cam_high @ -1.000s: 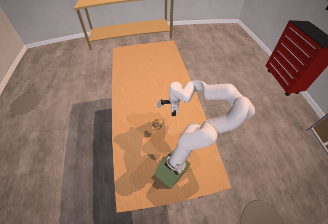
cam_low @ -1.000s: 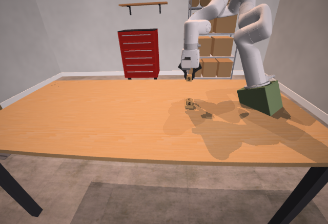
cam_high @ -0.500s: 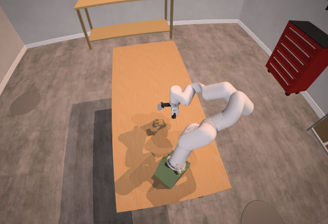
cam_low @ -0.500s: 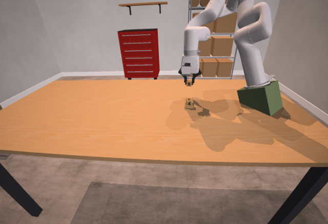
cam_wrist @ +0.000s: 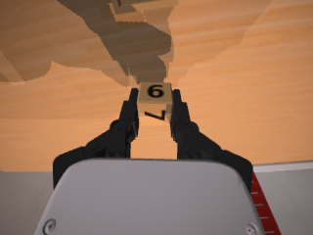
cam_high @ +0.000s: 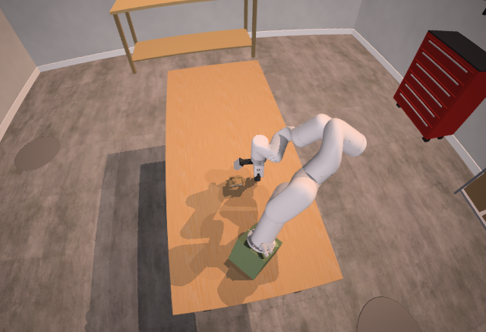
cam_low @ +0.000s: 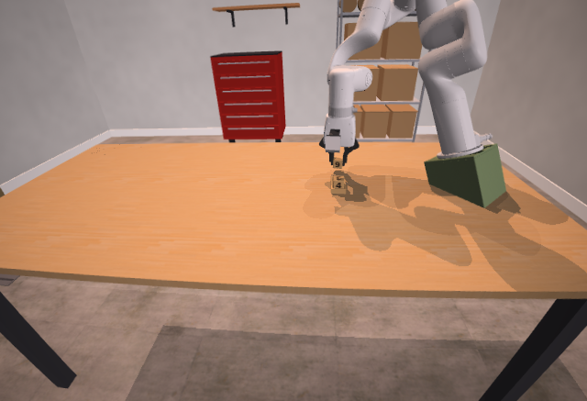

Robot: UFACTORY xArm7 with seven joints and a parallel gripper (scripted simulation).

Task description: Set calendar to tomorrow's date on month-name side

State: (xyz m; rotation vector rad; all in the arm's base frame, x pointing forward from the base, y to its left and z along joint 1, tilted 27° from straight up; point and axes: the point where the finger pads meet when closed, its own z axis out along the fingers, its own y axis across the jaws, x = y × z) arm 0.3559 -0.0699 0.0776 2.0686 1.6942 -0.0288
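My gripper (cam_high: 257,178) (cam_low: 337,162) (cam_wrist: 155,99) is shut on a small wooden number cube and holds it in the air, with a gap above the tray in the exterior view. The held cube (cam_low: 337,164) (cam_wrist: 156,92) shows a 9 to the exterior view; the wrist view shows a face reading like a 6 and a 7 on another face. The small wooden tray (cam_low: 338,193) stands on the table, and the other cube (cam_low: 338,184) in it shows a 4 to the exterior view. The wrist view shows only a wooden part at its top edge.
The wooden table (cam_high: 212,104) (cam_low: 189,226) carries the tray and the arm's green base (cam_high: 250,259) (cam_low: 467,176). The arm's shadow falls over and around the tray. A red drawer cabinet (cam_high: 443,85) (cam_low: 249,97) stands beyond the table.
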